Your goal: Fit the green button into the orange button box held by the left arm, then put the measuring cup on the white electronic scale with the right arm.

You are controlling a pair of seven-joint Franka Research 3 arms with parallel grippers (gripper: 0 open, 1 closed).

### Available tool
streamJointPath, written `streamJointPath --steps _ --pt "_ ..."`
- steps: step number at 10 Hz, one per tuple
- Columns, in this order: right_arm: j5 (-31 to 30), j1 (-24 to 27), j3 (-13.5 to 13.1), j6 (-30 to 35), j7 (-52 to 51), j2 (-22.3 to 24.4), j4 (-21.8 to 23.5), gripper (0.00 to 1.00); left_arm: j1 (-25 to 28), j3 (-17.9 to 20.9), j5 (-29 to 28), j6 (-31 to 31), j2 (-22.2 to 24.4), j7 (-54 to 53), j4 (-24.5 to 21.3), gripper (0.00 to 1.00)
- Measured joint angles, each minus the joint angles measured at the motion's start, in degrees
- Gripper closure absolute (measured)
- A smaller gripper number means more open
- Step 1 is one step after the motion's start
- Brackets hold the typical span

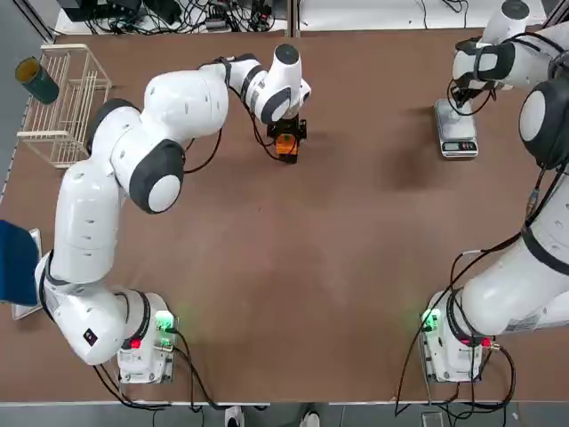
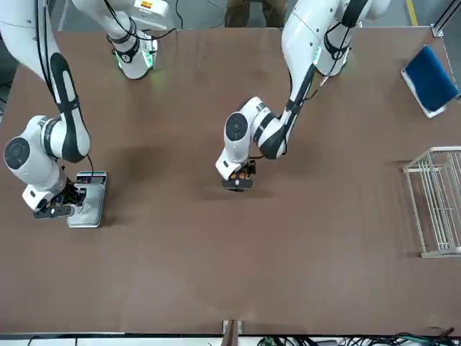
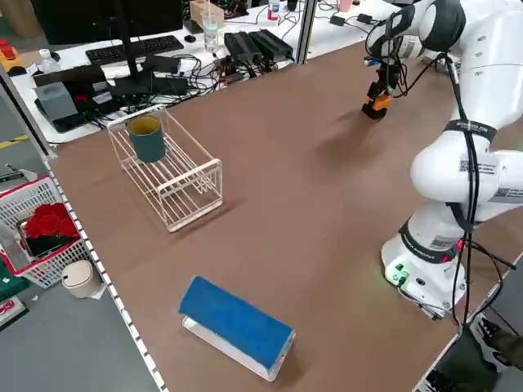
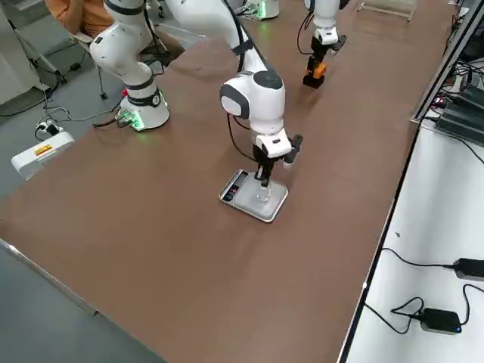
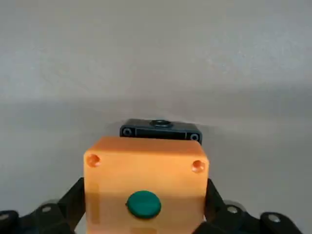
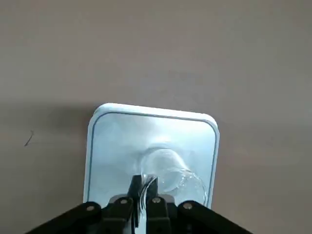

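Note:
The orange button box (image 5: pixel 146 163) is held above the table at the far middle (image 1: pixel 286 149), with the green button (image 5: pixel 144 204) seated in the hole of its top face. My left gripper (image 5: pixel 145 191) is closed, its fingers gripping the box's two sides. At the far right, the white electronic scale (image 1: pixel 456 133) lies on the table. My right gripper (image 6: pixel 144 195) is shut on the rim of the clear measuring cup (image 6: pixel 170 176), which rests on the scale's plate (image 6: pixel 112 146). In the right side view that gripper (image 4: pixel 262 175) stands upright over the scale (image 4: pixel 253 198).
A small black block (image 5: pixel 161 130) sits just behind the box. A white wire rack (image 1: pixel 64 102) holding a dark green cup (image 1: pixel 37 80) stands at the far left. A blue pad (image 2: pixel 430 79) lies near the left edge. Cables run along the far edge.

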State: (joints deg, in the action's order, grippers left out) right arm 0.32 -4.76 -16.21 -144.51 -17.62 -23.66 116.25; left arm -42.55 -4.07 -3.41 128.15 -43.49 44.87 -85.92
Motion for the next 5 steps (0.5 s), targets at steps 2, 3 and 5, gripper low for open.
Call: streamJointPath --steps 2,3,5 --pt "0.0 0.0 0.0 0.0 0.0 -0.2 0.2 0.93 0.0 0.0 0.0 0.0 0.0 0.0 0.0 0.01" --pt "0.0 0.0 0.0 0.0 0.0 -0.2 0.4 0.93 0.0 0.0 0.0 0.0 0.0 0.0 0.0 0.01" --pt "0.0 0.0 0.1 0.0 0.0 -0.3 0.5 0.92 0.2 0.0 0.0 0.1 0.0 0.1 0.5 0.01"
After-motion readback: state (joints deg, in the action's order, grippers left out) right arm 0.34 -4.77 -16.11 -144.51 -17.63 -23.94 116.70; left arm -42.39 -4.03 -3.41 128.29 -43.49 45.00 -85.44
